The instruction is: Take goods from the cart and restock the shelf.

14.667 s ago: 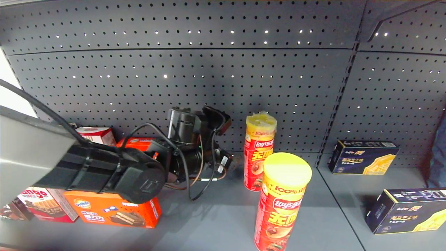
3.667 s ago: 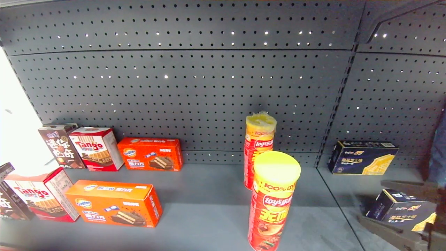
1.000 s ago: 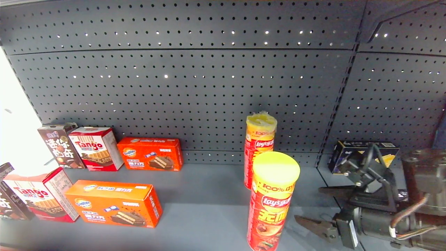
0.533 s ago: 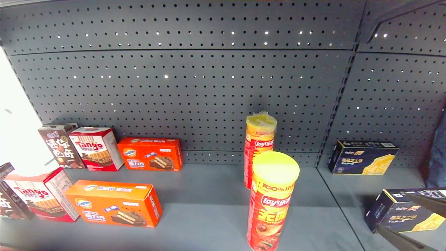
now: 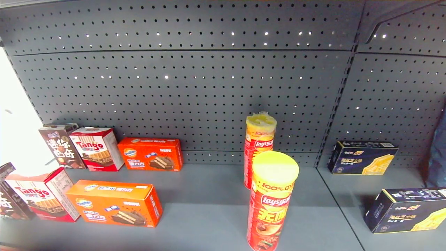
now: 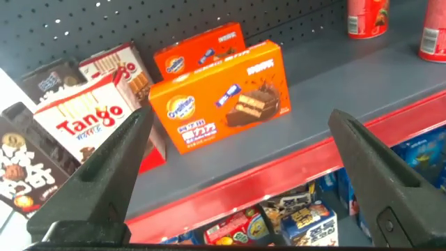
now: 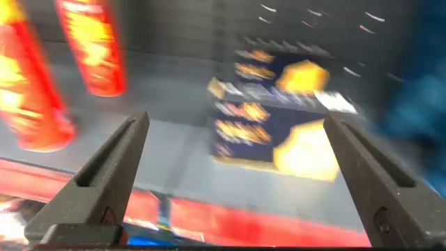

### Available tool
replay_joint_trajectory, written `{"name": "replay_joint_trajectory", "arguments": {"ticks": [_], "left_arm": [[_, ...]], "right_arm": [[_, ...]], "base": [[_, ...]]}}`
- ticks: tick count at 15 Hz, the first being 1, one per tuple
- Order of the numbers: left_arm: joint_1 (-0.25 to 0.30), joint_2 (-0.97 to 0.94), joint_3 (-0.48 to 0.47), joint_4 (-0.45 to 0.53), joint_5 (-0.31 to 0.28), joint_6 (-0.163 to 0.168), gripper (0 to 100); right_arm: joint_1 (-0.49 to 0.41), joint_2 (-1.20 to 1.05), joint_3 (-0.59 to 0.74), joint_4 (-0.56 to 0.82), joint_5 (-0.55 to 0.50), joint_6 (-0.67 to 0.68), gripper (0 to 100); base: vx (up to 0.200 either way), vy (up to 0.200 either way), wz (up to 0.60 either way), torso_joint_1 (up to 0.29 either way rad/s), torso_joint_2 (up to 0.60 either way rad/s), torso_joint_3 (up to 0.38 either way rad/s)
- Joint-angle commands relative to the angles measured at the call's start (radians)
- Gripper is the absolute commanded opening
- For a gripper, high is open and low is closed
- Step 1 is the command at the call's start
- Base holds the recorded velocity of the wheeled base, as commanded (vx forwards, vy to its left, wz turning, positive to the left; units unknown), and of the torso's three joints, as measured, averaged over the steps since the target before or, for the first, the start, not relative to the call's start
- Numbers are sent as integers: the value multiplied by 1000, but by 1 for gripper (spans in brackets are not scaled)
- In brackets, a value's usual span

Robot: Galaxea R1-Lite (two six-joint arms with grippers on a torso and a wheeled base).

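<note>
On the grey shelf two red chip cans with yellow lids stand upright, one in front of the other. Left of them lie two orange boxes and red-and-white wafer boxes. Two dark blue boxes lie on the right section. My left gripper is open and holds nothing, in front of the shelf's red edge, facing the front orange box. My right gripper is open and holds nothing, facing a dark blue box.
A dark pegboard wall backs the shelf. An upright post divides the two sections. Bare shelf floor lies between the orange boxes and the cans. Packaged goods sit on a lower level under the red edge.
The right gripper, beside the front can earlier, has drawn back to the lower right and out of the head view. The front can has shifted a little to the left; the other goods on the shelf have not moved.
</note>
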Motion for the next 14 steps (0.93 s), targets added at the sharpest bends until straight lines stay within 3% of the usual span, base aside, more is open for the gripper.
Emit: {"name": "replay_joint_trajectory", "arguments": {"ticks": [1, 5, 6, 7, 14], "left_arm": [[6, -49, 19, 0, -2, 0, 100], [6, -49, 9, 8, -2, 2, 100], [6, -49, 17, 6, -5, 6, 100], [6, -49, 20, 8, -8, 17, 100], [5, -49, 29, 11, -9, 26, 100]], "right_arm": [[-22, -126, 90, 18, -11, 3, 100], [-14, -126, 158, -9, 89, 13, 100], [-14, -126, 182, -49, 219, 9, 100], [-14, -126, 190, -34, 261, 3, 100], [-17, -126, 188, -22, 233, 59, 100]], "base": [[0, 0, 0, 0, 0, 0], [0, 0, 0, 0, 0, 0], [0, 0, 0, 0, 0, 0], [0, 0, 0, 0, 0, 0], [0, 0, 0, 0, 0, 0]]}}
